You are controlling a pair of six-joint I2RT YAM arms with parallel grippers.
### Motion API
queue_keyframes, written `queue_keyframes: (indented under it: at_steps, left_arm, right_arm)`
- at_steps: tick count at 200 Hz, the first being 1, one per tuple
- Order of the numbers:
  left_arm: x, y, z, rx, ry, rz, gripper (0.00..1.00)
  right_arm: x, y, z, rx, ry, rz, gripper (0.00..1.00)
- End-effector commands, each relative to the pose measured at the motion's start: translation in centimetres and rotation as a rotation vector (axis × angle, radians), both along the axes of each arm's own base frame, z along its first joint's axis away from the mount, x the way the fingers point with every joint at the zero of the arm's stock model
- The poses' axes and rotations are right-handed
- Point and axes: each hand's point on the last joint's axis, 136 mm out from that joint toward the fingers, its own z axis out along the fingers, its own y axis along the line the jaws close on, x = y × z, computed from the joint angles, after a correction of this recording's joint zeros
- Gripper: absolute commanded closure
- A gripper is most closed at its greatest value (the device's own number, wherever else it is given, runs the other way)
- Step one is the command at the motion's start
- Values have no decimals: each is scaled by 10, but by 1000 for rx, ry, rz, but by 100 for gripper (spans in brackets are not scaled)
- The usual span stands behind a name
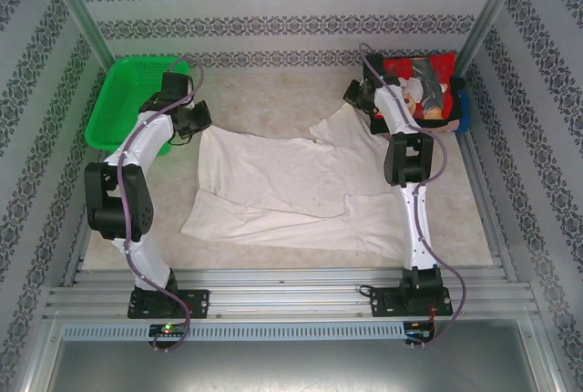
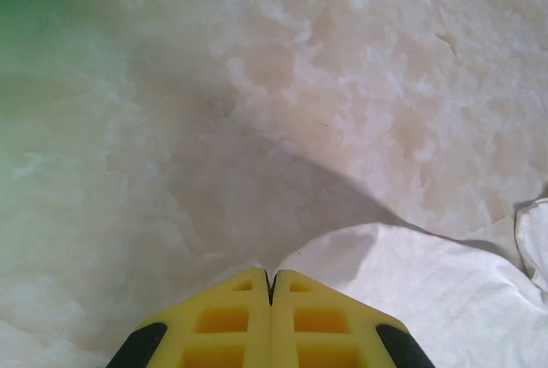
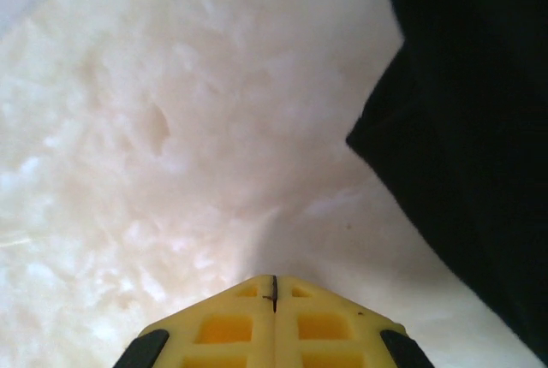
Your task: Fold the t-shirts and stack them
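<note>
Yellow fingers (image 2: 257,299) of left gripper (image 2: 271,276) meet at white t-shirt (image 2: 428,291); right gripper (image 3: 273,281) likewise pressed together (black t-shirt (image 3: 479,128) alongside); overhead, left arm (image 1: 114,196) and right arm (image 1: 417,228) bent, reaching its far corners.

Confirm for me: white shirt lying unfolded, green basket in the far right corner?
No: the green basket sits in the far left corner, as the top external view shows. The white shirt does lie unfolded.
</note>
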Motion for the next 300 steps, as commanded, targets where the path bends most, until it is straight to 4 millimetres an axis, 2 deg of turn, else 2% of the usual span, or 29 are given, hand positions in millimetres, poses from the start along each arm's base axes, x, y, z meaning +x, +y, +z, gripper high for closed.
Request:
queue_keyframes:
  at_steps: [1,32,59,92,122,168,226,271,300]
  left_arm:
    - [7,3,37,-5,-111,-2,100]
    - [9,7,45,-6,-137,4,100]
    - [9,5,49,-8,-165,-14,100]
    - [-1,18,46,-4,-155,19,100]
    - [-16,30,41,20,-131,42,100]
    - [-48,64,32,73,-75,129,100]
    - [-72,92,34,120,-62,175,100]
    - [-72,100,33,157,-53,156,100]
    - [-60,95,39,137,-83,125,100]
  right_arm:
    - [18,-19,96,-9,-213,-23,100]
    - [9,-20,112,-15,-220,16,100]
    - [-2,-19,113,-23,-213,50,100]
    - [-13,-17,110,-19,-202,82,100]
    - [-14,-10,108,10,-196,110,100]
    - [-13,8,99,39,-179,151,100]
    - [-9,36,89,72,-166,192,100]
    - [-2,45,90,87,-181,201,100]
    - [3,46,98,90,-212,205,100]
